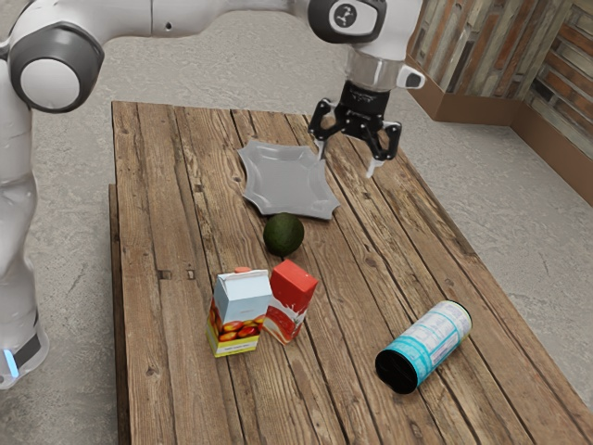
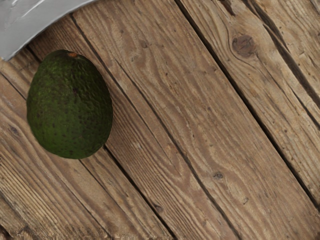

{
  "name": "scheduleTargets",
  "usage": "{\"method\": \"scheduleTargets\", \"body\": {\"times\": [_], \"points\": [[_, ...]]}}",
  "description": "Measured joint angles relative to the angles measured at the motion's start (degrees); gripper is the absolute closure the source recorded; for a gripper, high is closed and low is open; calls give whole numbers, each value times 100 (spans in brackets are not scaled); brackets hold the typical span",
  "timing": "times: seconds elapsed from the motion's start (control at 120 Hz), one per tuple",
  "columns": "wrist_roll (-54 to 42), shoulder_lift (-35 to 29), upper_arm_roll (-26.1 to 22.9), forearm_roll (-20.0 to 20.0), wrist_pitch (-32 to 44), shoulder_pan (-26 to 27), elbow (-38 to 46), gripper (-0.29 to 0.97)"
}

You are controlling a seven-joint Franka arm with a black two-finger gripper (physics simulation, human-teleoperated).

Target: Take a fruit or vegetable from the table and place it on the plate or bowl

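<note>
A dark green avocado (image 1: 283, 234) lies on the wooden table just in front of a grey square plate (image 1: 285, 178) with wavy edges. My gripper (image 1: 346, 159) hangs open above the plate's right side, well above the table, with nothing between its fingers. In the wrist view the avocado (image 2: 69, 104) rests on the planks, and a corner of the plate (image 2: 30, 17) shows just beyond it.
Nearer the front of the table (image 1: 185, 278) stand a white juice carton (image 1: 238, 312) and a red carton (image 1: 289, 300), side by side. A white and teal can (image 1: 423, 346) lies on its side at the exterior view's front right.
</note>
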State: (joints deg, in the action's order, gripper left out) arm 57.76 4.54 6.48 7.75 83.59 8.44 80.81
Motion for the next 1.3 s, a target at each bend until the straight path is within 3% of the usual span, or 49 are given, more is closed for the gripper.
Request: {"method": "scheduleTargets", "body": {"times": [0.208, 0.3, 0.55, 0.642, 0.733, 0.792, 0.9, 1.083, 1.3], "points": [[2358, -48, -53, 55, -96, -84, -9, 0], [3166, -345, -110, 104, -148, -14, -4, 0], [4504, -483, 128, 238, -220, 537, 209, 0], [4553, -947, 289, 274, 94, 718, 1373, 0], [4492, -1398, 321, 265, 577, -352, 2259, 0], [4442, -1643, 311, 257, 807, -603, 2571, 0], [4235, -1796, 296, 240, 1093, -716, 2794, 1], [3068, -1805, 159, -155, 1352, -742, 2833, 0], [1833, -1837, 99, 62, 1766, -737, 3425, 0]]}}
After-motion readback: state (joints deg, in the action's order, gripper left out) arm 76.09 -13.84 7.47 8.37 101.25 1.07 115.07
